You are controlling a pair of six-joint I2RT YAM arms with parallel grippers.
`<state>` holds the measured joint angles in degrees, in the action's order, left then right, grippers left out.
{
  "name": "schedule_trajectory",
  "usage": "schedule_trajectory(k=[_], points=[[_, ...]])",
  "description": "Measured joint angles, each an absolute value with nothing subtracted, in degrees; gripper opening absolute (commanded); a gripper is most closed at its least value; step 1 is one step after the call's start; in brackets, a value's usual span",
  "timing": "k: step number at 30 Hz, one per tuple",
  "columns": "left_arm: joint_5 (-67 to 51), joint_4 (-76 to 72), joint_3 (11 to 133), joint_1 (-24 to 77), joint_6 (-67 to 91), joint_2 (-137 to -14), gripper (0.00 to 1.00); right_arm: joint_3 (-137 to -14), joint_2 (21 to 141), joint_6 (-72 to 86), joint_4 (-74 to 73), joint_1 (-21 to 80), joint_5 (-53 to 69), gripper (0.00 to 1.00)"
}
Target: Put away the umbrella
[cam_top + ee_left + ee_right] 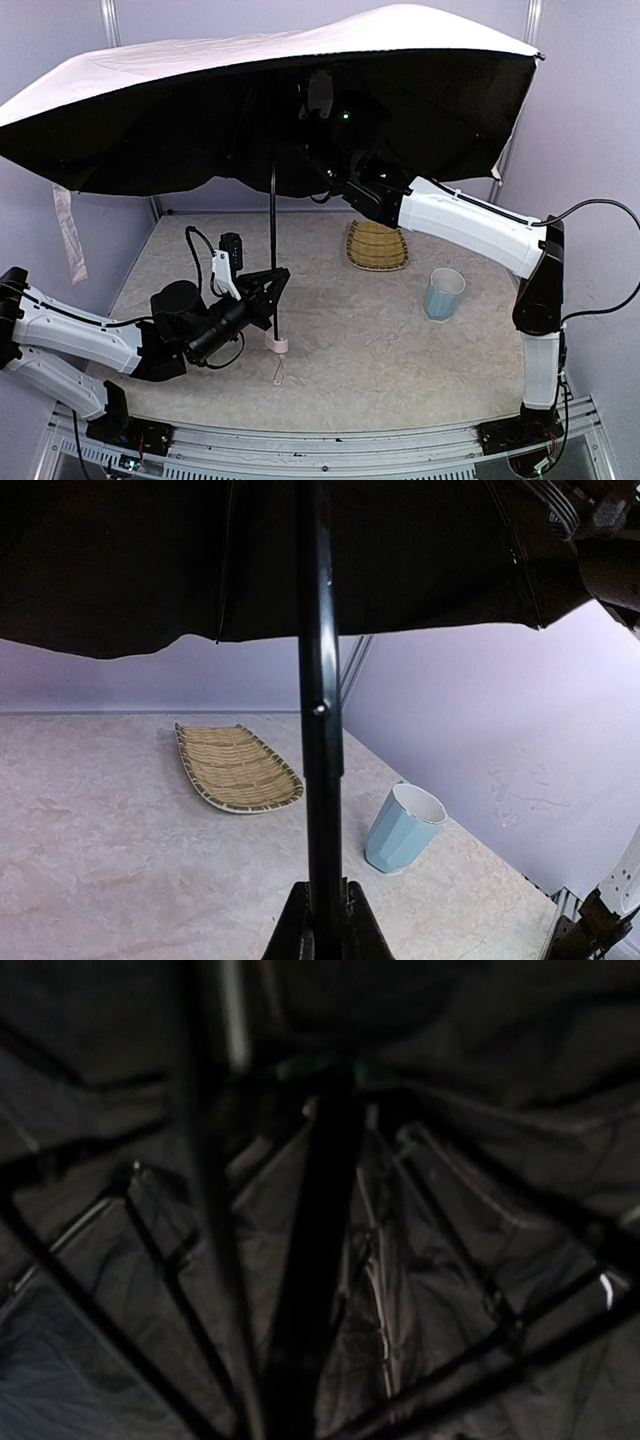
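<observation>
A: Where is the umbrella [270, 90]?
B: Open and upright. Canopy fills the upper frame. Shaft [273, 230] is vertical, centre-left. The left gripper [272, 292] is clamped on the shaft above the handle [279, 344].
A: And the right gripper [322, 160]?
B: Under the canopy, nearest the shaft's top end. Whether it is open or closed cannot be determined.

1. Table [400, 370]: pale top, mottled beige-grey marbling.
2. Woven tray [377, 246]: yellow, dark-rimmed, oblong; flat on the far side, right of centre.
3. Cup [443, 293]: pale blue, upright; near the tray's front right, apart from it.
4. Umbrella handle [277, 344]: small, pink, held above the table at front left; strap [278, 372] hanging just below.
</observation>
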<state>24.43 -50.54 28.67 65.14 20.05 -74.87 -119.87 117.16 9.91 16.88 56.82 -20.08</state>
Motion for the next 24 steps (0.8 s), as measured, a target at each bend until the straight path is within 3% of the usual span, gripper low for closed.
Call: schedule_trajectory(k=[3,4,7,12,24], points=[[24.43,-50.52,28.67,65.25,20.05,-74.87,0.0,-120.2,117.16,9.76,16.8,56.82,-20.18,0.28],[24.43,-50.52,28.67,65.3,20.05,-74.91,0.0,-120.22,117.16,9.82,16.78,56.82,-20.1,0.25],[24.4,-50.5,28.64,65.32,20.1,-75.11,0.0,-120.22,117.19,9.85,16.25,56.84,-19.7,0.28],[23.46,-50.52,27.97,64.79,20.56,-74.94,0.0,-119.24,116.66,10.44,14.33,56.82,-17.54,0.24],[6.5,-48.75,24.34,55.94,21.41,-73.89,0.0,-102.59,108.47,8.12,15.07,56.21,-3.75,0.26]])
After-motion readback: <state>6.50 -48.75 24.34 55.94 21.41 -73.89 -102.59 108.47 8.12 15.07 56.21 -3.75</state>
